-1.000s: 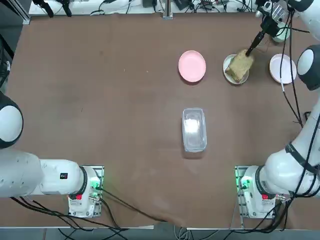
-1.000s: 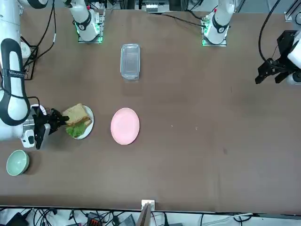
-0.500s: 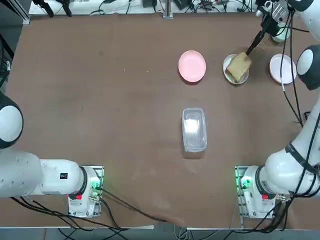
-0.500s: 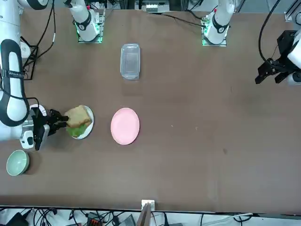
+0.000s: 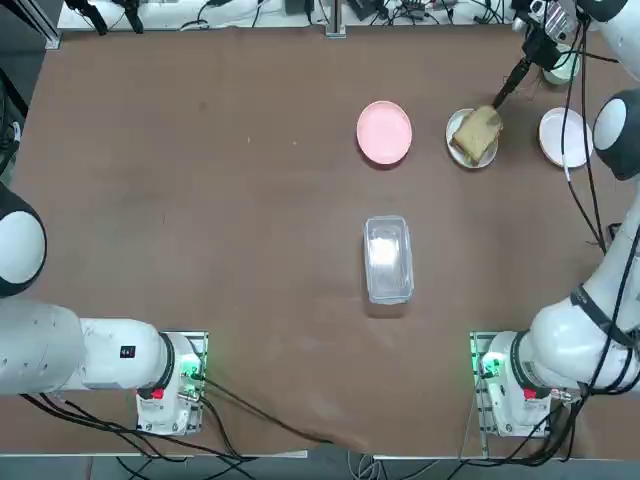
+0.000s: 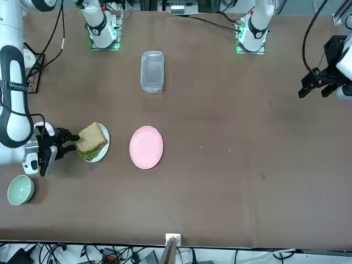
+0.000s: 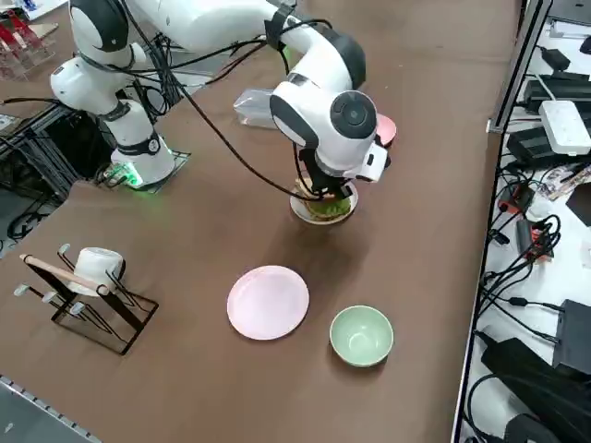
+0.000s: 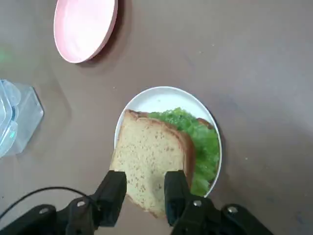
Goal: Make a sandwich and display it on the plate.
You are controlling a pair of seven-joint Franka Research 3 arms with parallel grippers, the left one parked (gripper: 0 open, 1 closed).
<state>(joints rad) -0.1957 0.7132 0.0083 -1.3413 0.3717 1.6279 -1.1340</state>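
Note:
The sandwich (image 5: 475,133) lies on the small white plate (image 5: 451,125) at the far right of the table. Its top bread slice (image 8: 149,161) sits a little askew, so the green lettuce (image 8: 203,142) shows along one side. My right gripper (image 5: 498,99) hovers at the sandwich's outer edge. It stands open, the fingers (image 8: 115,191) apart over the slice's near corner and holding nothing. The front view shows the gripper (image 6: 69,142) just beside the sandwich (image 6: 91,139) and plate (image 6: 104,149). In the right side view the wrist covers most of the sandwich (image 7: 326,207).
A pink plate (image 5: 384,131) lies just left of the sandwich. A pinkish-white plate (image 5: 565,137) and a green bowl (image 7: 361,335) sit to its right. A clear lidded container (image 5: 388,258) is mid-table. A wire rack with a mug (image 7: 88,277) stands at the right edge.
The gripper's fingers have spread apart and let go of the top bread slice. The slice, held tilted before, now rests lower on the sandwich. The gripper has drawn back slightly.

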